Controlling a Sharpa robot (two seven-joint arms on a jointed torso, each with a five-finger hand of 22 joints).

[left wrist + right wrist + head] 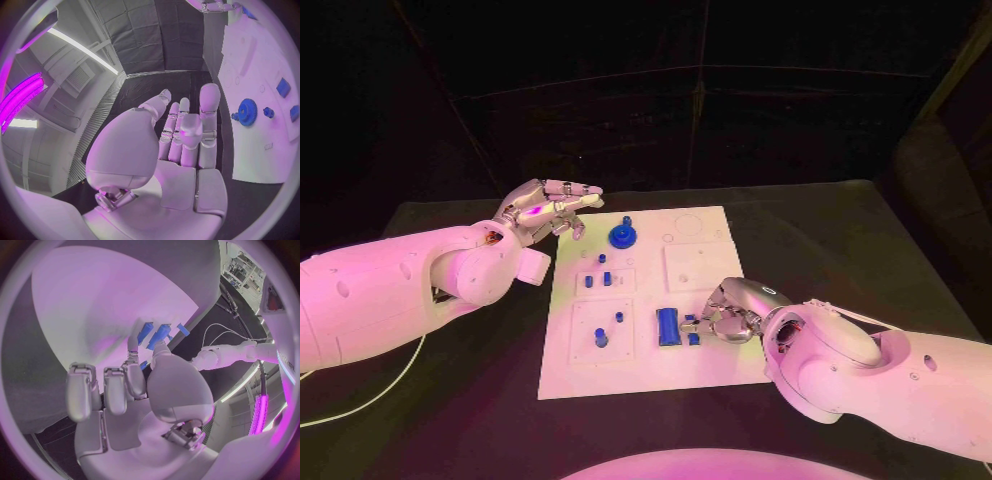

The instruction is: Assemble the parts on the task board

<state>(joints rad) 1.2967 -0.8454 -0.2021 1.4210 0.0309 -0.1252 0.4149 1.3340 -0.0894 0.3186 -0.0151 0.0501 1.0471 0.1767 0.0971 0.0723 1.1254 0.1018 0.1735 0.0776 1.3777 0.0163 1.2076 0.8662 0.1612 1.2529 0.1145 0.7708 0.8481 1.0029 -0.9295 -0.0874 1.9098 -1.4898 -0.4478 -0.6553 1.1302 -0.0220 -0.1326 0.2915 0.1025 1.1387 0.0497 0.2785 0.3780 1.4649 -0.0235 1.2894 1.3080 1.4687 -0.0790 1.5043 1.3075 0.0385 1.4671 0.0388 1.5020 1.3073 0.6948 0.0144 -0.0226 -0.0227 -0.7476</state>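
The white task board [689, 375] lies in the middle of the table. A blue gear [623, 237] [247, 111] stands near its far edge, and small blue pegs [599, 280] sit in a plate nearer me. A long blue block [669, 325] [160, 336] lies on the board's right half. My right hand [733, 310] [134, 390] hovers beside that block, thumb and a finger pinching a small blue part [692, 338] [144, 365]. My left hand [548, 208] [184, 130] hovers over the board's far left corner with fingers partly curled and close together, holding nothing.
Two more small blue parts [606, 330] sit in the board's near left plate. A bare square plate [692, 265] lies right of the gear. The black table [877, 250] stretches around the board, and a pale cable [365, 395] trails at the left.
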